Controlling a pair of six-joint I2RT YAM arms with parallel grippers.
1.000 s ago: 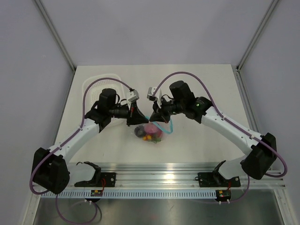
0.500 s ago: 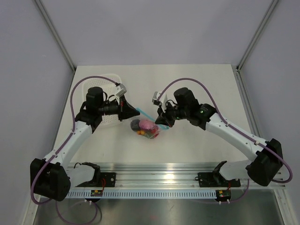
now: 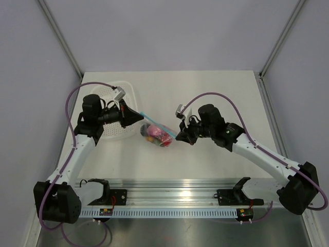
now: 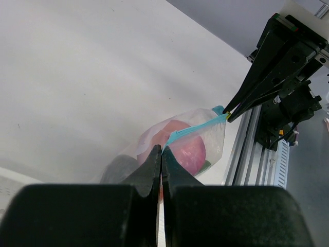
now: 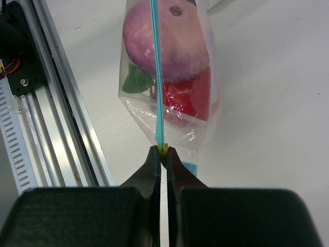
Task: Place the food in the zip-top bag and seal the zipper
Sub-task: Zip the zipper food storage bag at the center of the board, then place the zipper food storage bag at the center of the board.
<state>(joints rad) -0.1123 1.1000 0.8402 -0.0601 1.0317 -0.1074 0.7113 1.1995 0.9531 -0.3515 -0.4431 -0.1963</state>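
Observation:
The clear zip-top bag (image 3: 157,136) hangs just above the table between my two grippers. Its light blue zipper (image 3: 160,125) is stretched straight. My left gripper (image 3: 141,119) is shut on the zipper's left end, as the left wrist view (image 4: 162,150) shows. My right gripper (image 3: 179,135) is shut on the small yellow slider (image 5: 163,148) at the zipper's (image 5: 157,67) right end. Inside the bag (image 5: 204,123) lie the pink piece (image 5: 169,46), the red piece (image 5: 187,95) and the green leafy piece (image 5: 134,82). A dark piece (image 4: 121,167) also shows in the bag.
A white perforated basket (image 3: 131,93) stands at the back left, under my left arm. The aluminium rail (image 3: 175,194) runs along the near edge; it shows close beside the bag in the right wrist view (image 5: 56,118).
My left gripper has moved left and back over the basket. My right gripper has moved right. The zipper went from slack to taut, and the bag shifted slightly left.

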